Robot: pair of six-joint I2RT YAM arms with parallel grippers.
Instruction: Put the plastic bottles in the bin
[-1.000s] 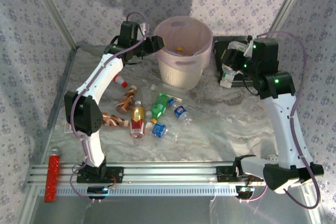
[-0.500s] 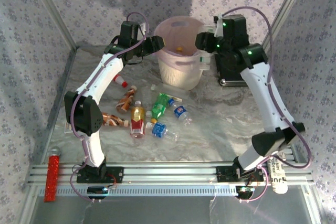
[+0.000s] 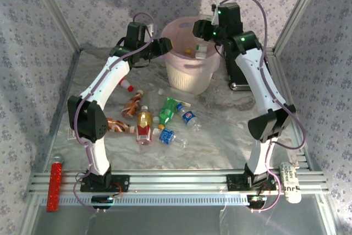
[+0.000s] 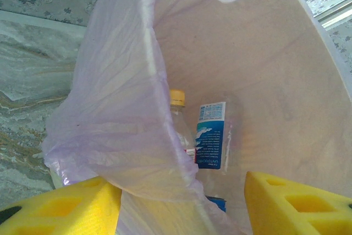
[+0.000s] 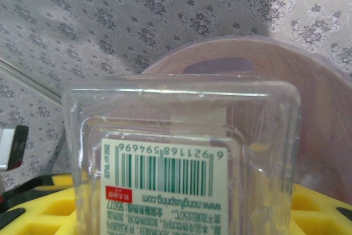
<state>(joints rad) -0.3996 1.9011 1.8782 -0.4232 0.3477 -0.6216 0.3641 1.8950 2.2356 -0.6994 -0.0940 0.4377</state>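
The pale pink bin (image 3: pixel 184 75) stands at the back centre. My right gripper (image 3: pixel 201 32) hangs over its mouth, shut on a clear square plastic bottle (image 5: pixel 181 158) with a white barcode label; the bin's far wall (image 5: pixel 313 108) lies beyond it. My left gripper (image 3: pixel 163 45) sits at the bin's left rim. Its yellow fingers (image 4: pixel 60 210) straddle the rim and the lavender liner (image 4: pixel 126 130), part open. Inside lie a clear bottle with a yellow cap (image 4: pixel 177 98) and a blue-labelled one (image 4: pixel 212 136). Several bottles lie on the table, among them green (image 3: pixel 169 110) and amber (image 3: pixel 144 125).
A flat black case (image 3: pixel 242 75) lies right of the bin, behind my right arm. A red bar (image 3: pixel 55 185) rests at the near left by the rail. A white labelled object (image 3: pixel 290 182) lies at the near right. Slanting metal frame posts (image 3: pixel 55 12) border the table.
My right arm has swung left from above the black case to over the bin's mouth, carrying the clear bottle. The left arm has stayed at the rim.
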